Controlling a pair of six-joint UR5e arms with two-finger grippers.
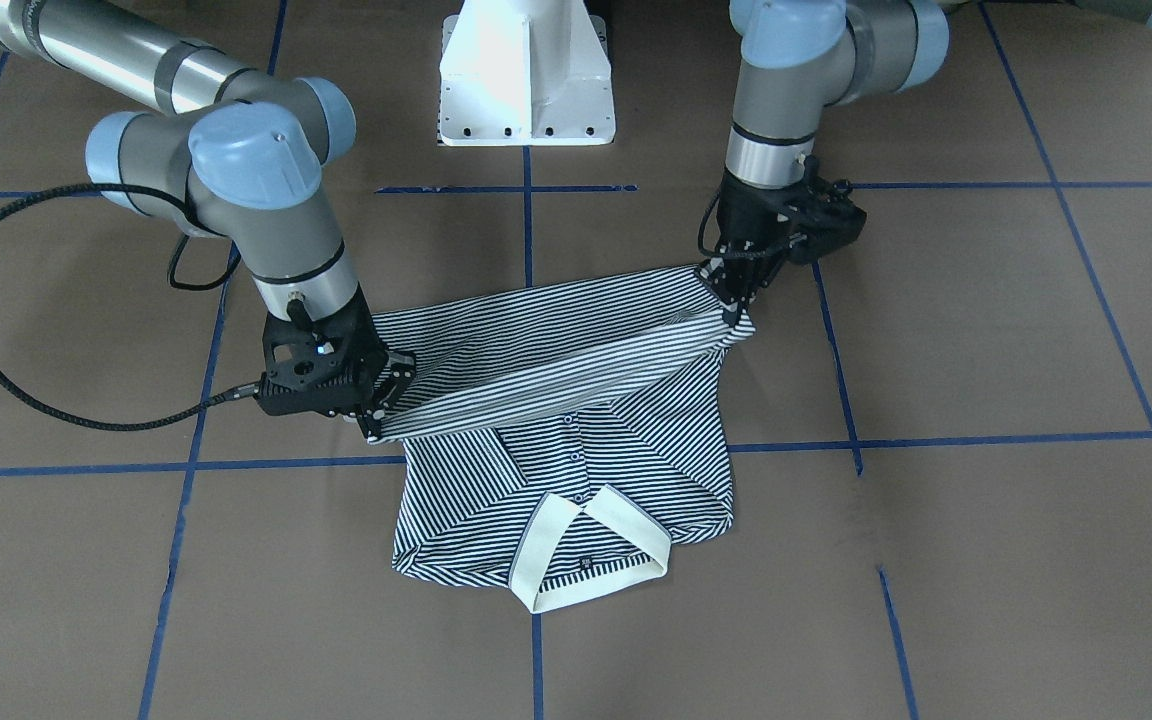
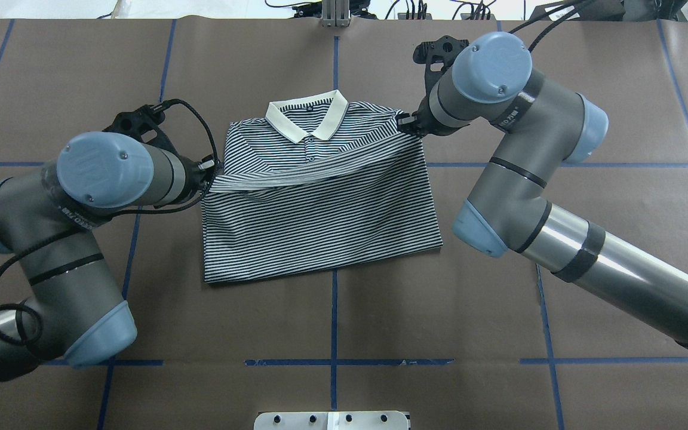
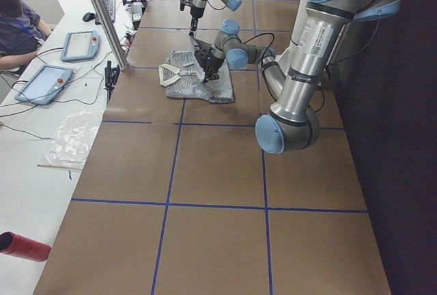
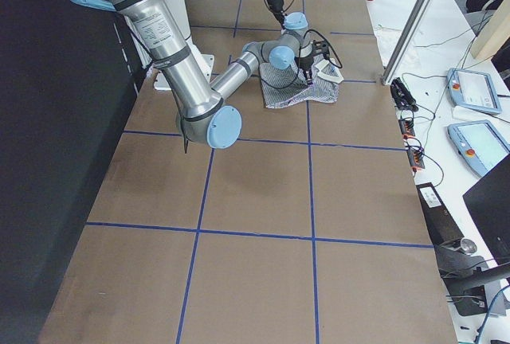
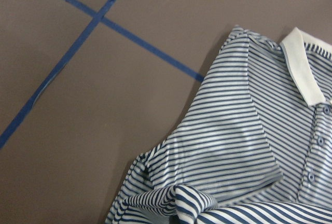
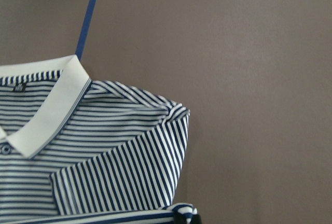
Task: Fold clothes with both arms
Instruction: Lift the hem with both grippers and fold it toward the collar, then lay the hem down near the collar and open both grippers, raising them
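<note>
Two grippers are clamped on one striped polo shirt [image 2: 320, 227], which is laid front-up near the middle of the brown paper-covered bench [image 2: 415, 310], collar end away from the robot.

Left gripper [image 1: 733, 290]: jaws closed on one hem corner. Right gripper [image 1: 384, 405]: jaws closed on the other hem corner.

The hem edge is held taut between the two grippers and raised off the bench. It is stretched as a band across the shirt front, over the buttoned placket [image 1: 576, 457]. The lower part of the shirt is drawn up and over toward the collar and slopes back down to the bench on the robot's side. In the overhead view the band is slanted, with the right-gripper end nearer the white collar [image 1: 541, 545] than the left-gripper end.

The collar is laid flat on the bench, beyond the band and uncovered. Both sleeves are folded in over the chest; one is seen close up in the right wrist view.

The left arm [image 2: 63, 239] and right arm [image 2: 517, 173] are bent at the elbow, one at each side of the shirt. Blue tape lines [image 1: 936, 440] are laid in a grid on the bench. A white pedestal base [image 1: 526, 80] is seen between the arms, at the robot's edge. In the left side view a person [image 3: 17, 25] is seated beyond the bench edge, with a tablet [image 3: 44, 83] close by.
</note>
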